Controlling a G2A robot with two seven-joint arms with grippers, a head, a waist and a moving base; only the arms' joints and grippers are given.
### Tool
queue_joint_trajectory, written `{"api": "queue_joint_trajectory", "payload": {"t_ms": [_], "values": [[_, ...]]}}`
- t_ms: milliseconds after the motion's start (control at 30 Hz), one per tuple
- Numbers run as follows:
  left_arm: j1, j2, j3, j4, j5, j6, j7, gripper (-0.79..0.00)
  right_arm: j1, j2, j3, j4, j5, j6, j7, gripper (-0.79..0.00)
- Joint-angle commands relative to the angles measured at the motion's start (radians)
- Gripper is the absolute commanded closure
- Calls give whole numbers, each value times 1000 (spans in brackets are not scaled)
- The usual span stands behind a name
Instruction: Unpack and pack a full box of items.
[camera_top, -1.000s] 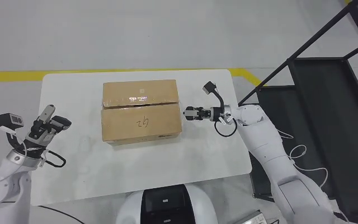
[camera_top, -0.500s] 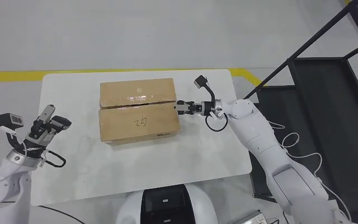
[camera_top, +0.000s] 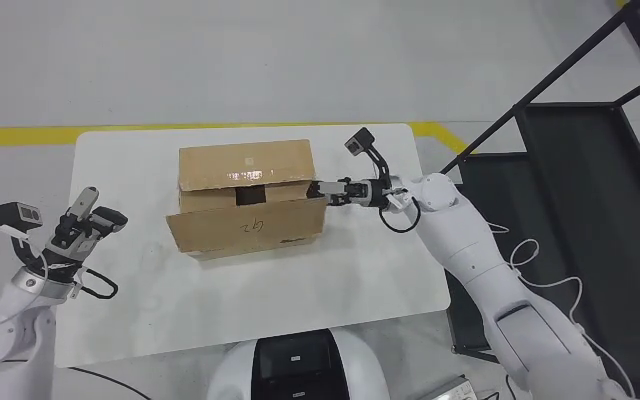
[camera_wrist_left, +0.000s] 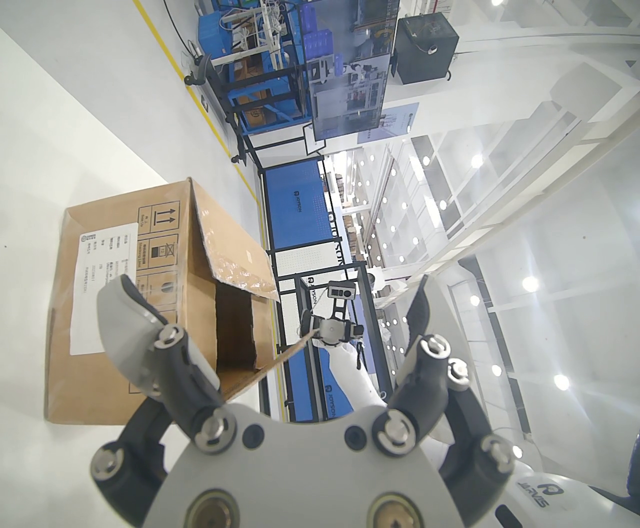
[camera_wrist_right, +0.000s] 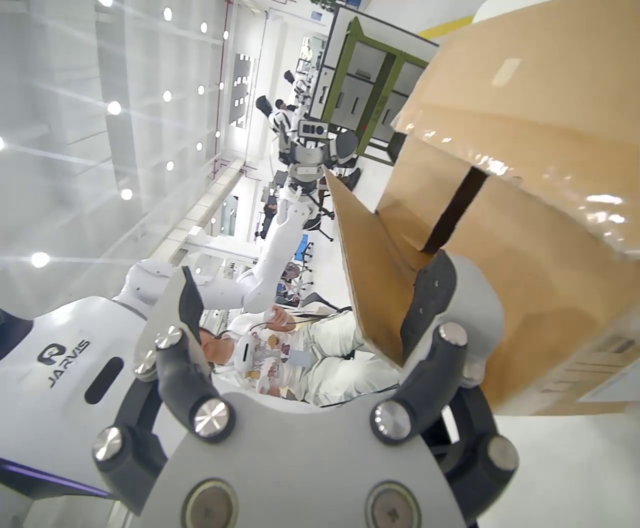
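A brown cardboard box (camera_top: 248, 200) stands mid-table on the white table (camera_top: 300, 290). Its near top flap (camera_top: 245, 222) is tilted up, and a dark gap (camera_top: 250, 197) shows along the middle seam. My right gripper (camera_top: 322, 189) is at the box's right end, open, with one finger (camera_wrist_right: 435, 300) against the underside of the raised flap (camera_wrist_right: 370, 260). Nothing is clamped in the right gripper (camera_wrist_right: 310, 275). My left gripper (camera_top: 88, 210) hangs open over the table's left edge, well apart from the box (camera_wrist_left: 125, 300). In the left wrist view my left gripper (camera_wrist_left: 267, 292) holds nothing.
A black metal rack (camera_top: 560, 130) stands just off the table's right side. A yellow floor line (camera_top: 440, 130) runs behind the table. Bare tabletop lies in front of the box and to its left.
My right gripper moved left to the box's right end and the near flap came up, opening a dark gap at the seam. The box slid slightly left. The left arm kept still.
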Motion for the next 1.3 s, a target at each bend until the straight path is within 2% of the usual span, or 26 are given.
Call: {"api": "queue_joint_trajectory", "payload": {"t_ms": [0,400,600,733,900,1033,1267], "values": [[0,0,0,0,0,0,0,-785,-18,9,9,-36,26,28,28,-785],[5,-4,10,-11,8,5,19,-785,-166,58,-6,-258,-17,165,165,-785],[1,-5,3,-5,7,1,29,-785,-230,66,-48,-293,-89,154,153,-785],[1,-5,3,-5,7,1,29,-785,-249,72,-77,-305,-194,137,137,-785],[1,-5,3,-5,7,1,29,-785,-271,76,-92,-308,-316,93,75,-785],[1,-5,3,-5,7,1,29,-785,-293,79,-98,-305,-438,67,-30,-785],[1,-5,3,-5,7,1,29,-785,-331,80,-93,-282,-551,63,-215,-785]]}}
